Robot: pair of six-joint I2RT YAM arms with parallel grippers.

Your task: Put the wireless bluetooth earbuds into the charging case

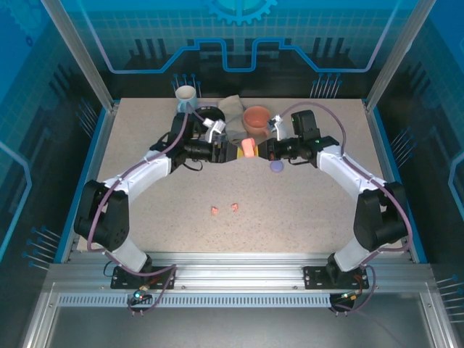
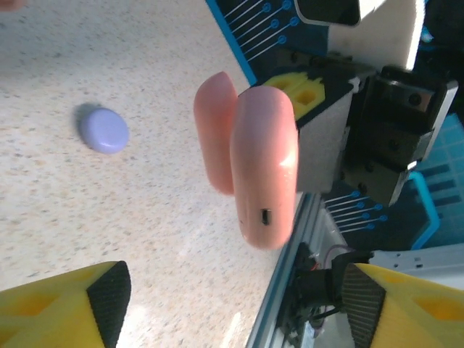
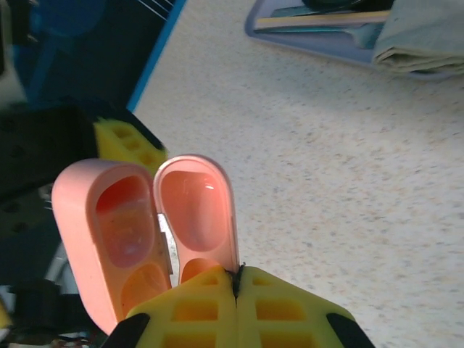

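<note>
While a coral bud (image 1: 215, 210) and a second bud (image 1: 234, 207) are lying loose and near each other on the surface (image 1: 326, 217), out in front of the arm bases, you are holding the pink case (image 1: 248, 148) farther out, between the two wrists. Your right jaws are pinching together on the edge of the case's lid, their yellow fingers (image 3: 275, 312) meeting over it. The case is hanging open with the hollows of both halves showing. Nothing is sitting in them. Your left jaws are standing wide apart, their fingers (image 2: 65, 304) staying clear of the case. The purple case (image 1: 276, 166) is lying shut on the surface near the right jaws. Beyond all that, a coral bowl (image 1: 257, 117), a grey cloth (image 1: 233, 107) and a light blue cup (image 1: 186, 94) are sitting near the far edge.
</note>
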